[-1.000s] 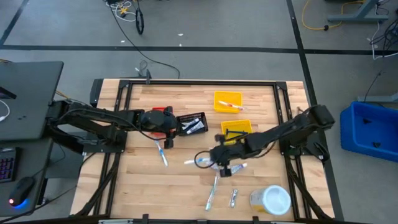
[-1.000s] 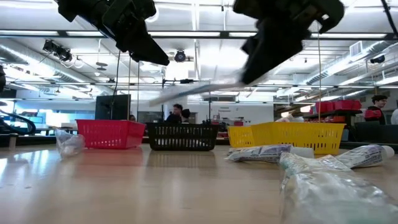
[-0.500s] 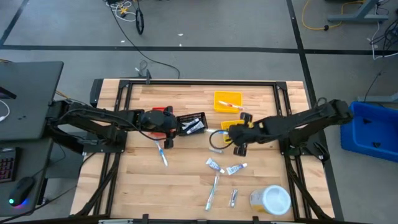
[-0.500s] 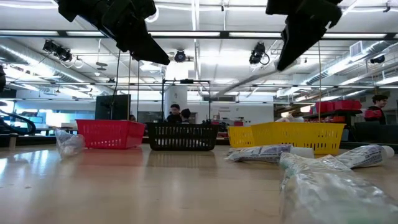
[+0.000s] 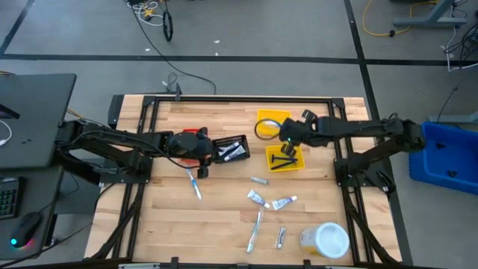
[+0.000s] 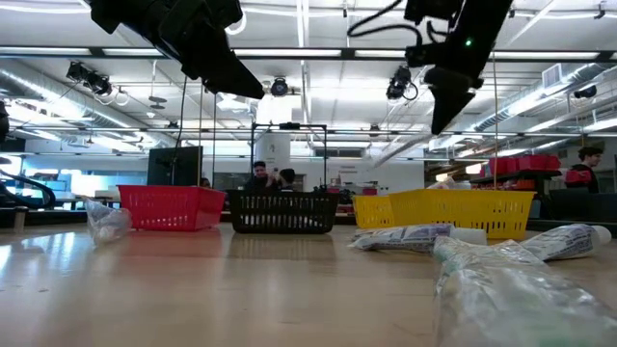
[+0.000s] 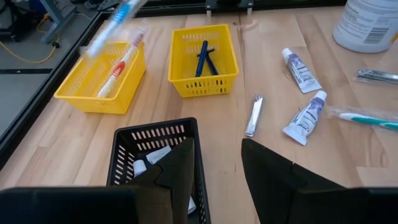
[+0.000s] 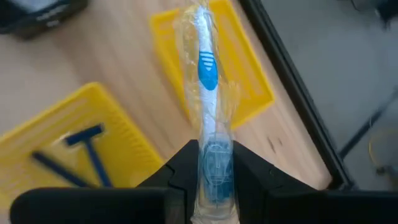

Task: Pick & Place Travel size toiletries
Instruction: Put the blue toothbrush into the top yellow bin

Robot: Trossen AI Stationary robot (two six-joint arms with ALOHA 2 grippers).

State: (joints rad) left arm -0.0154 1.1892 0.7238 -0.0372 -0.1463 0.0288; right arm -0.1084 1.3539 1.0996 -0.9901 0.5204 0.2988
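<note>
A clear-wrapped white-and-blue toothbrush point(image 8: 208, 99) is pinched in the right tool point(image 8: 214, 163); tubes point(image 5: 258, 198) lie on the table.

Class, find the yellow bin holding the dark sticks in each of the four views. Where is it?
High view: yellow bin right of centre.
Low view: far right, contents hidden.
Left wrist view: top centre.
Right wrist view: lower left, beside the toothbrush in the right gripper.
Shared landmark: the second yellow bin adjoining it, except in the low view.
</note>
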